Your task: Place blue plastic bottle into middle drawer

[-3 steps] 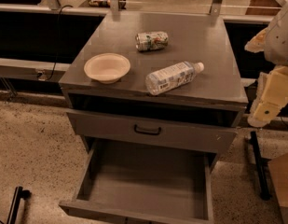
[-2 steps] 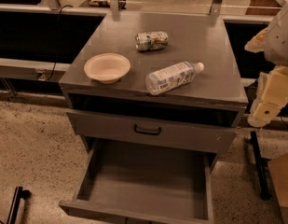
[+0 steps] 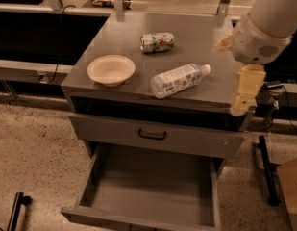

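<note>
The blue plastic bottle [image 3: 179,80] lies on its side on the grey cabinet top [image 3: 196,42], white cap pointing right and back. The middle drawer [image 3: 148,194] is pulled open low at the front, its flat grey floor bare. My gripper [image 3: 245,94] hangs from the white arm at the right edge of the cabinet top, to the right of the bottle and apart from it, holding nothing that I can see.
A crushed green-white can [image 3: 157,42] lies behind the bottle. A cream bowl [image 3: 111,70] sits at the front left of the top. A closed drawer front with a black handle [image 3: 153,134] is above the open drawer. A black stand leg [image 3: 266,170] is on the floor at right.
My arm and gripper have moved left and slightly down, toward the cabinet's right edge. The bottle, can, bowl and drawer have not moved.
</note>
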